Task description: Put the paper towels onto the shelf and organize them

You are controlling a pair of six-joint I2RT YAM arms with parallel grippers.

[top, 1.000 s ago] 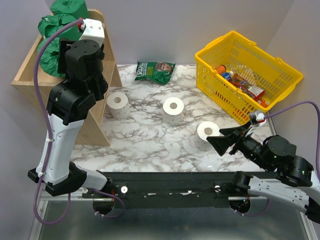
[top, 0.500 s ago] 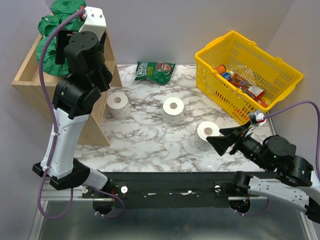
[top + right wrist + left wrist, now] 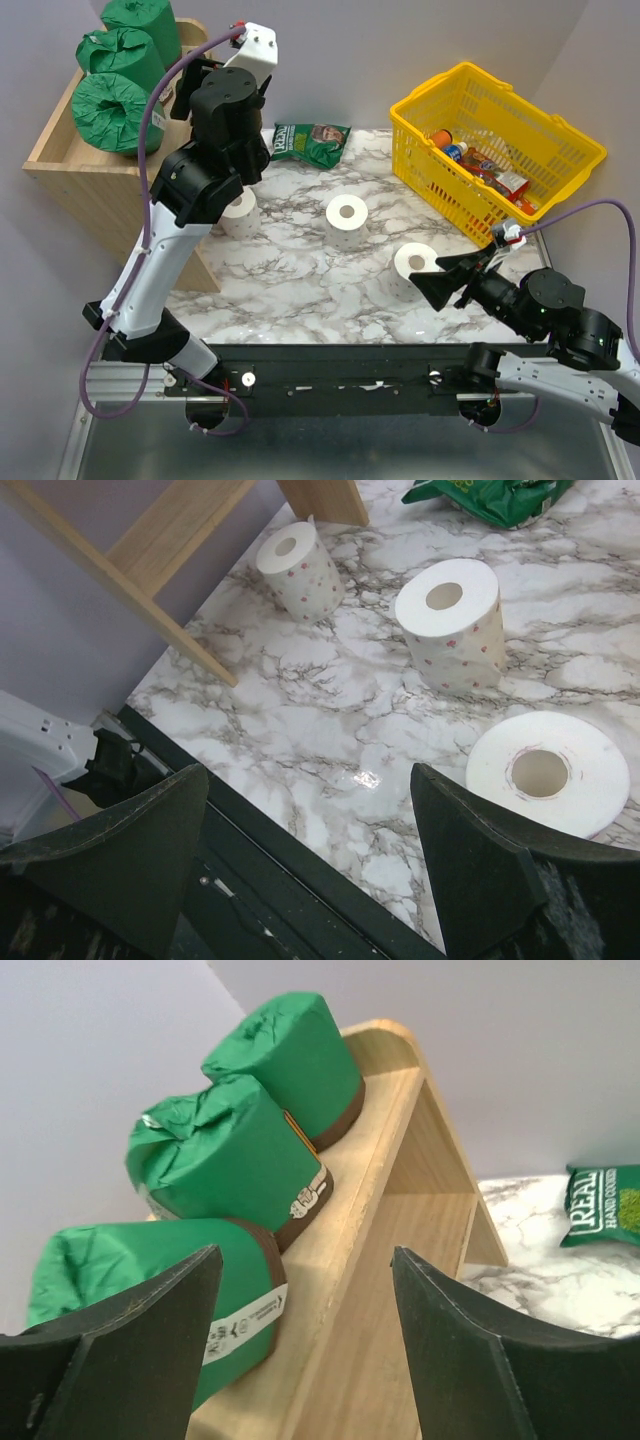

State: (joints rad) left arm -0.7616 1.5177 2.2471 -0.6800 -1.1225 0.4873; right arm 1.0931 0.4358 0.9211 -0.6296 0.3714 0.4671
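Observation:
Three green-wrapped paper towels (image 3: 110, 108) (image 3: 118, 52) (image 3: 138, 22) lie in a row on the top tray of the wooden shelf (image 3: 70, 172). In the left wrist view the green rolls (image 3: 225, 1155) (image 3: 290, 1055) (image 3: 130, 1290) sit left of the shelf's raised edge (image 3: 370, 1250). My left gripper (image 3: 185, 88) (image 3: 305, 1260) is open and empty, just right of the tray. Three bare white rolls stand on the marble table: one (image 3: 238, 208) partly behind my left arm, one (image 3: 347, 220) in the middle, one (image 3: 413, 268) beside my right gripper (image 3: 445, 282). My right gripper (image 3: 310, 780) is open and empty, with the nearest white roll (image 3: 545, 770) by its right finger.
A yellow plastic basket (image 3: 420, 100) with bottles and packets stands at the back right. A flat green snack bag (image 3: 310, 142) lies at the back middle. The shelf's leg (image 3: 170, 540) reaches the table at the left. The black rail (image 3: 340, 375) runs along the near edge.
My left arm has swung right, off the shelf's top tray, uncovering the three green rolls. My right arm has not moved.

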